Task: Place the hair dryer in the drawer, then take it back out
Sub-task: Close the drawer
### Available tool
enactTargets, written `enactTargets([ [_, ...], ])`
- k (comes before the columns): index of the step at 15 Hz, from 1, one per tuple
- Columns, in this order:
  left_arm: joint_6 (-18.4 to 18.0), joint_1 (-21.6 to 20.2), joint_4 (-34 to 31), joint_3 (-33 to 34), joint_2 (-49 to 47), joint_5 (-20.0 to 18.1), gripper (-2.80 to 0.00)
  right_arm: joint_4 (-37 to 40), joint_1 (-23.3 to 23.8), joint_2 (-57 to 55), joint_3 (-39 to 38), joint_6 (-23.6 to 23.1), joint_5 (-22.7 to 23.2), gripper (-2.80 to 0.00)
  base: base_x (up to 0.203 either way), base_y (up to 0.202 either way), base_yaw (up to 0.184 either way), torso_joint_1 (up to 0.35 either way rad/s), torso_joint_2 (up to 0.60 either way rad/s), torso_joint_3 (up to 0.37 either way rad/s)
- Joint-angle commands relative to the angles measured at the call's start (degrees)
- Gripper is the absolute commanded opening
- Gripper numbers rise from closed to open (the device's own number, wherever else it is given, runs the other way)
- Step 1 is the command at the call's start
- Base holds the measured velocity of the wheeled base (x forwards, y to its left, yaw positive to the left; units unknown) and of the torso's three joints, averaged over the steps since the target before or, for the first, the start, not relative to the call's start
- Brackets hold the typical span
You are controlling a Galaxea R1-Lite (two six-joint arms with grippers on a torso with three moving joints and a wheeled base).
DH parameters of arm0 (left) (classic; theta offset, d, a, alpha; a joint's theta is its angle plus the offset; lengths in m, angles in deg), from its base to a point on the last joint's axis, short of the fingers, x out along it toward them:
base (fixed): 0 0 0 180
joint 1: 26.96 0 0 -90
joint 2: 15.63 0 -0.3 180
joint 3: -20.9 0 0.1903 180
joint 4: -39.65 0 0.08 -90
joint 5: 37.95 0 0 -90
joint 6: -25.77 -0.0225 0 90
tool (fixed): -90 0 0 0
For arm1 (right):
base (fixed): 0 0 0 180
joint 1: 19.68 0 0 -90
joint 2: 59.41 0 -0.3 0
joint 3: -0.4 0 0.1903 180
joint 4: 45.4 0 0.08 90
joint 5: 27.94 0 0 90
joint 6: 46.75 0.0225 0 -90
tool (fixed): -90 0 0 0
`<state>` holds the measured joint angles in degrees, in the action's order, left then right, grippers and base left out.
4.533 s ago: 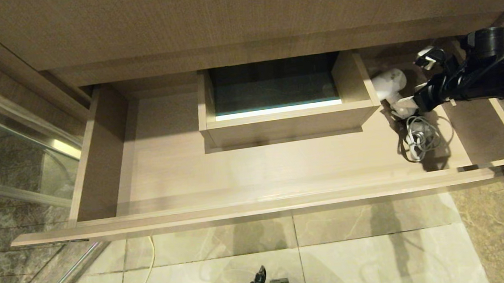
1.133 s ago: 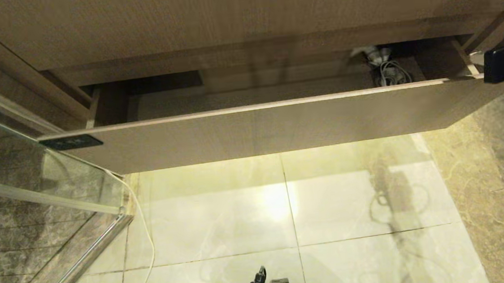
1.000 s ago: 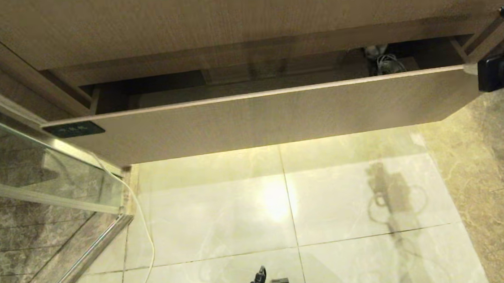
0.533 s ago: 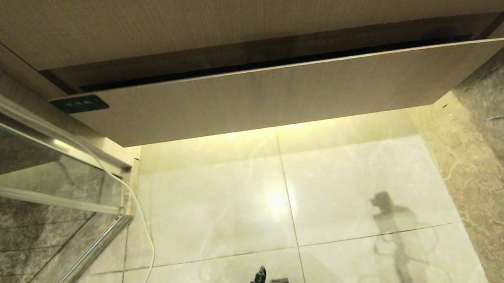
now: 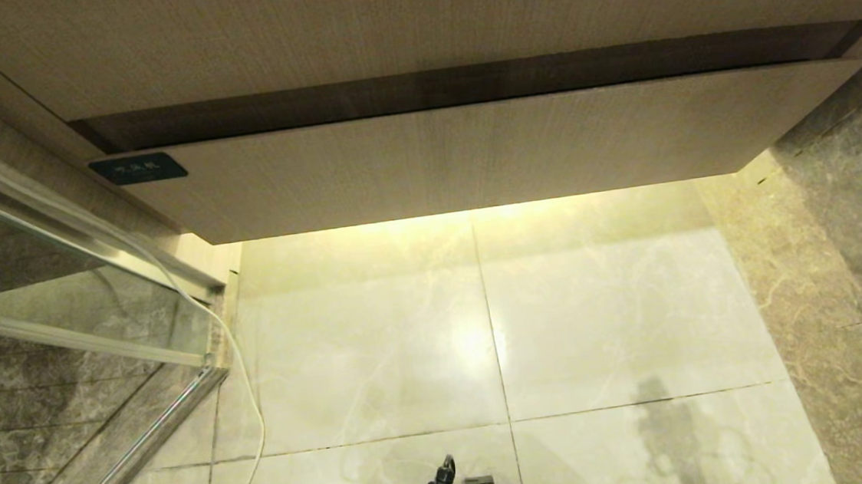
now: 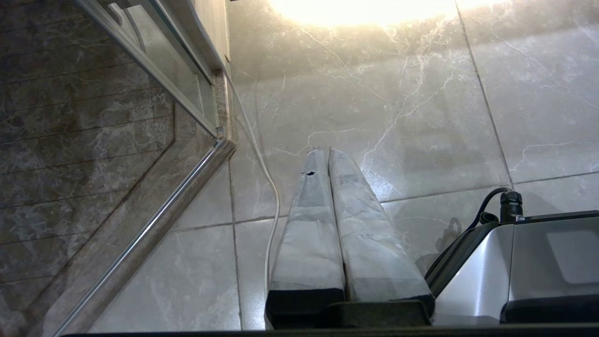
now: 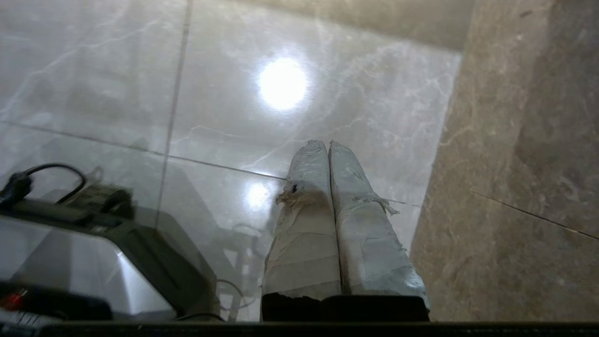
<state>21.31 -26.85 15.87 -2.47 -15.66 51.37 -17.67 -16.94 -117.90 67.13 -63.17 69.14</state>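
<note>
Drawer (image 5: 470,150) shut flush under the countertop slab, its small dark label (image 5: 137,168) at the front's left end. Hair dryer not visible in any view; judged to lie inside the shut drawer, so the "put in" half looks done and the "take out" half not yet begun.

Step in hand (judgement): re-open the drawer. Front is handleless, so a fingertip hook is needed at the dark gap along the top edge of the front, or at its right end; pull straight out from the cabinet, level, w/o twisting the wide front. Open far enough to clear the overhang above before reaching in. Risk: taped tips slipping off the thin edge; the dryer's cord snagging when lifted.

Tools:
1. Right gripper (image 7: 327,145): taped fingers pressed together, holding nothing, touching nothing; hangs over the pale floor tile (image 7: 117,70) well in front of the drawer, beside the robot base (image 7: 93,262); tips visible at the right edge of the head view.
2. Left gripper (image 6: 326,150): fingers together, empty, parked over the tile in front of the drawer's left part, near the glass shower door rail (image 6: 154,224) and a white cable (image 6: 271,196) on the floor.
</note>
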Motion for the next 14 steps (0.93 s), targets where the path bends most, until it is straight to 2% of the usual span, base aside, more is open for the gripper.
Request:
enactTargets([
  [1, 0.0, 0.1, 0.0, 0.1, 0.0, 0.0, -2.80, 0.6, -1.9, 7.6, -2.8, -0.2, 0.1, -2.80, 0.000, 0.000, 0.000, 0.000, 0.00, 0.000],
  [5, 0.0, 0.0, 0.0, 0.1, 0.0, 0.0, -2.80, 2.0, -3.4, 11.2, -3.7, -2.1, 0.1, -2.80, 0.000, 0.000, 0.000, 0.000, 0.00, 0.000],
  [9, 0.0, 0.0, 0.0, 0.1, 0.0, 0.0, -2.80, 4.6, -4.1, 11.2, -2.6, -2.6, -2.3, -2.80, 0.000, 0.000, 0.000, 0.000, 0.00, 0.000],
  [14, 0.0, 0.0, 0.0, 0.1, 0.0, 0.0, -2.80, 3.8, -3.8, -4.3, -1.6, -2.1, -2.9, -2.80, 0.000, 0.000, 0.000, 0.000, 0.00, 0.000],
])
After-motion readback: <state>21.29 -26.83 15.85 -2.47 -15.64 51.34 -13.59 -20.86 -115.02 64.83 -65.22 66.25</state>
